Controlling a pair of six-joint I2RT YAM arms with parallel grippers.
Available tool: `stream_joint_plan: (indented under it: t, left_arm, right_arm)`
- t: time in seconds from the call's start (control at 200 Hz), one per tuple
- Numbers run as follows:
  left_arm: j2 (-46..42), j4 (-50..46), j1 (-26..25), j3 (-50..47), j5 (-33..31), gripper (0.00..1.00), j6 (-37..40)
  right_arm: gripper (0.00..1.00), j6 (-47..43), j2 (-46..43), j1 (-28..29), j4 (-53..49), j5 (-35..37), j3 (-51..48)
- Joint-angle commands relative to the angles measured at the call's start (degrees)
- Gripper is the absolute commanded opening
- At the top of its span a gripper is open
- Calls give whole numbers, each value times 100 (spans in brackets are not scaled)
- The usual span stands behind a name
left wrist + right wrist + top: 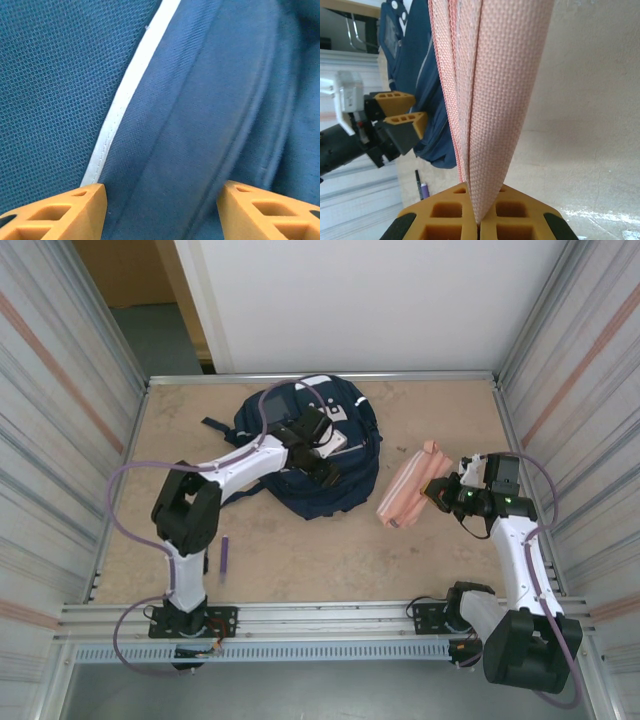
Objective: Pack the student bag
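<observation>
The student bag (352, 480), a navy backpack with white patches, lies at the back middle of the table. My left gripper (325, 466) is down on its top, open; its orange fingertips (95, 200) straddle a fold of navy fabric (200, 110) beside a white stripe (125, 100), with nothing pinched. In the right wrist view the left gripper (400, 114) stands open against the bag (410, 75). My right gripper (441, 493) is shut on one long side of a pink pouch (408, 490), right of the bag. The pouch's (495, 75) woven edge is clamped in the right gripper (480, 222).
A purple pen (224, 558) lies on the table near the left arm's base, also the pen (424, 190) in the right wrist view. Corrugated walls close the table's left and right sides. A metal rail (330, 618) runs along the near edge.
</observation>
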Motion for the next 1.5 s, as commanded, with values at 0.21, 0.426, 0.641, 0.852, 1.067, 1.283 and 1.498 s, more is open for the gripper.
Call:
stream_joint_plan:
  t: [0.21,0.426,0.641,0.852,1.067,1.283,1.498]
  left_arm:
    - [-237,362,-391,-48,-1732,9,743]
    - [-843,-173,-468,806,-1410,0,512]
    - [-1104,-763,-239,1731,-1176,0,281]
    - [-1475,-651,-34,1708,-203,0,-23]
    - [-1411,-718,110,1900,666,0,-194]
    - [-1369,-863,114,1984,996,0,-309]
    - [-1258,-893,121,2053,1562,0,-507]
  right_arm:
    - [0,81,-213,57,-100,-199,62]
    - [0,1363,288,642,710,-1352,56]
    - [0,1679,1208,2204,1228,-452,702]
    - [0,2317,2509,2635,2488,452,1162]
    - [0,4280,4205,2909,4205,615,1593]
    - [0,4818,5139,3432,4325,1823,2093]
    - [0,5878,5403,3527,4696,2451,2092]
